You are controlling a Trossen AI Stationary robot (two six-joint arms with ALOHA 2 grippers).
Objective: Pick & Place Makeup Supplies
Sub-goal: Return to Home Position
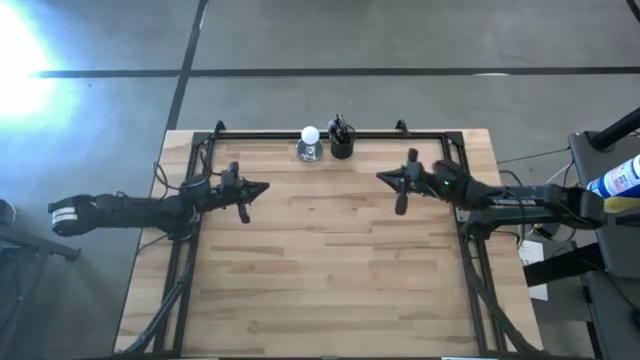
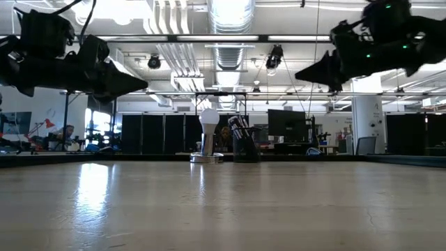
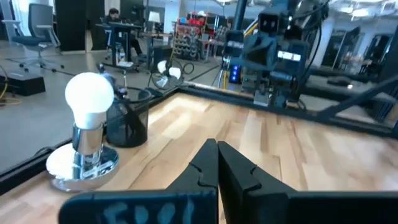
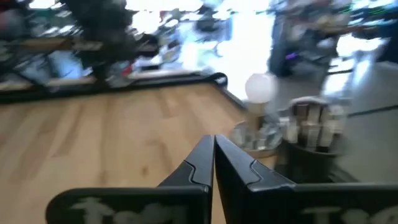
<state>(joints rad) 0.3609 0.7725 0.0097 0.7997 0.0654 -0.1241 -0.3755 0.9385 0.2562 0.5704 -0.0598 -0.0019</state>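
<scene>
Overhead, both arms hang above the wooden surface (image 1: 330, 280) with nothing in their grasp. The left end effector (image 1: 264, 188) sits over the left side of the surface, pointing toward the middle. Its two fingers are clenched together with no gap between them, as its own wrist view shows. The right end effector (image 1: 381, 177) mirrors it over the right side, pointing inward, and its fingers are likewise pressed tight against each other and empty. In the low view both are raised well clear of the surface. The makeup brushes (image 1: 340, 128) stand bunched upright in the black cup (image 1: 342, 149) near the middle of the far edge, between the two arms. In the right wrist view their ends show above the cup's rim. Just beside the cup, toward the left arm, a white light bulb rests on a chrome base (image 1: 309, 153).
</scene>
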